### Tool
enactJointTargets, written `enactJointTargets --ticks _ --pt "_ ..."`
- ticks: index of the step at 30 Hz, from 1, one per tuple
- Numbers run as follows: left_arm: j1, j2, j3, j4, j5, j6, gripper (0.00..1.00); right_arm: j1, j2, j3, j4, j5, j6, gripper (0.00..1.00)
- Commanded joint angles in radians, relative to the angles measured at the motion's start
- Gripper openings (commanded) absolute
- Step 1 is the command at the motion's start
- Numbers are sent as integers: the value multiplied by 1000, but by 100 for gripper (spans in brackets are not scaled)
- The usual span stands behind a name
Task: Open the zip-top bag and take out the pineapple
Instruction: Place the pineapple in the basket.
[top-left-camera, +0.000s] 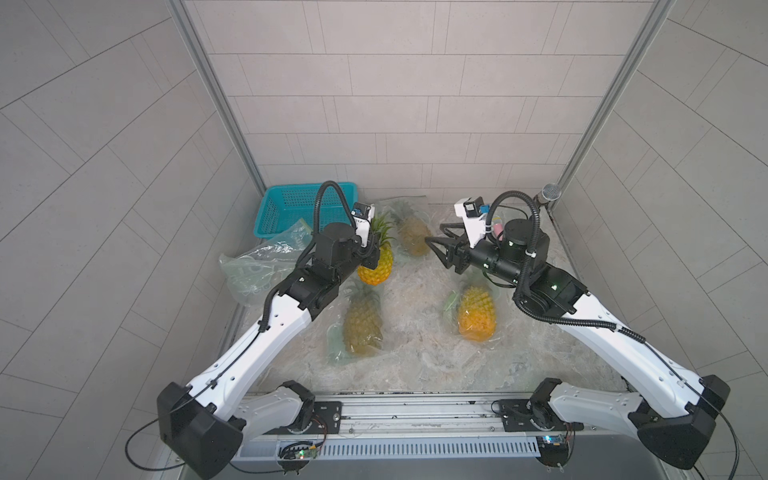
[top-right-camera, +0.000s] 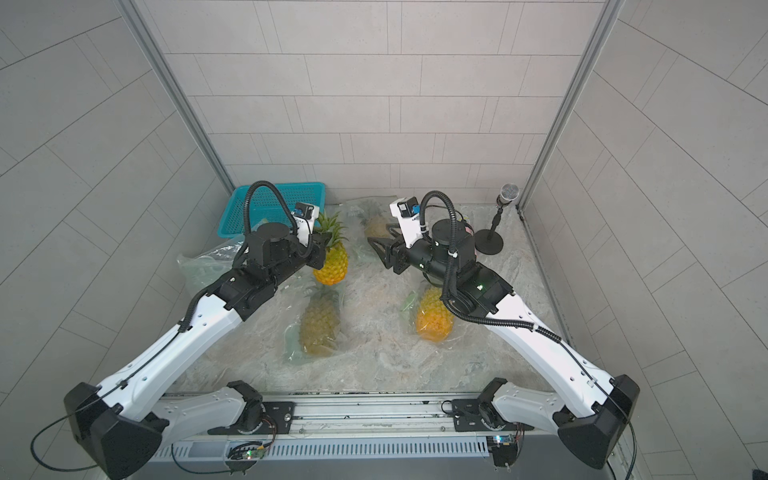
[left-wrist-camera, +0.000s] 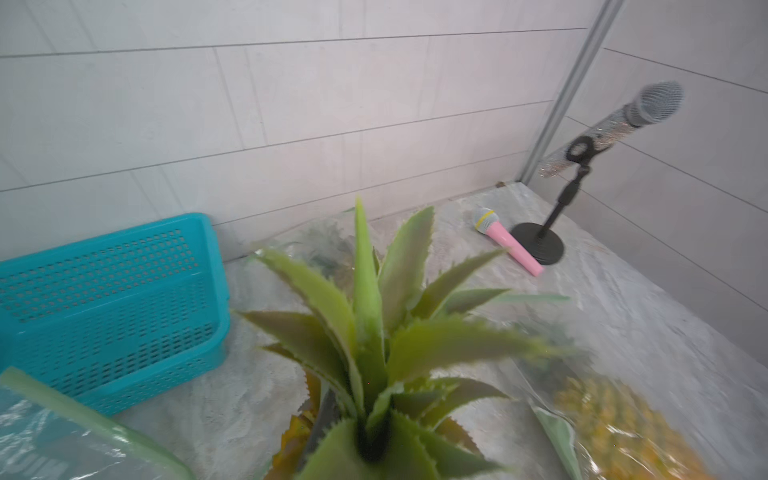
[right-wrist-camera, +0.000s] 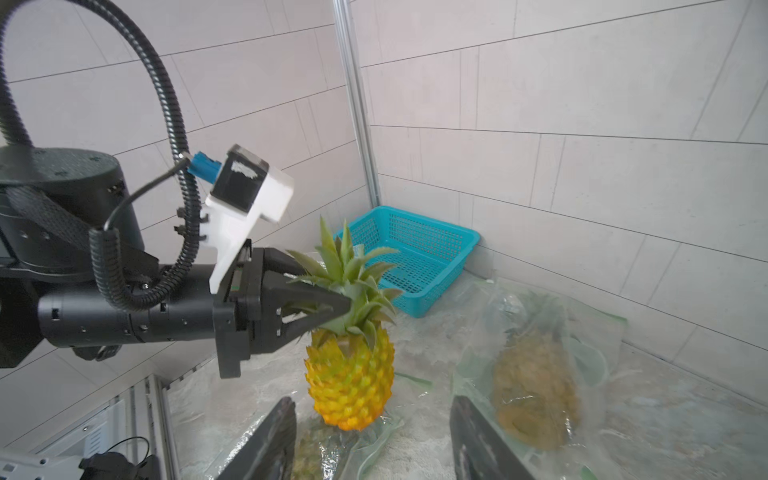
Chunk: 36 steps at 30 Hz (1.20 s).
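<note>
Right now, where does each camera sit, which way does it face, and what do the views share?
Top views: high over the base, looking down at the table; both arms, left tool and right tool show.
Left wrist: on the left arm, facing the back wall over the held pineapple; its tool barely shows.
Right wrist: on the right arm, facing the left arm; its own open fingers show.
Shared: all four show that pineapple and the blue basket.
</note>
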Motion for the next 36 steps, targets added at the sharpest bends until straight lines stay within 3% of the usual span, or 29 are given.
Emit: enactJointTargets --ticks 1,8,15,26,36 --pt "53 34 117 126 -210 -20 0 -12 -30 -10 4 56 -13 61" --pt "221 236 340 42 -246 -95 0 -29 -47 -18 -25 50 -7 61" --pt "349 469 573 -14 -160 -106 0 -38 -43 -1 -44 22 3 62" --pt "438 762 824 -31 -26 -30 0 -38 -49 -1 -62 29 12 62" --pt "465 888 882 30 39 35 0 -40 -49 5 -82 37 2 63"
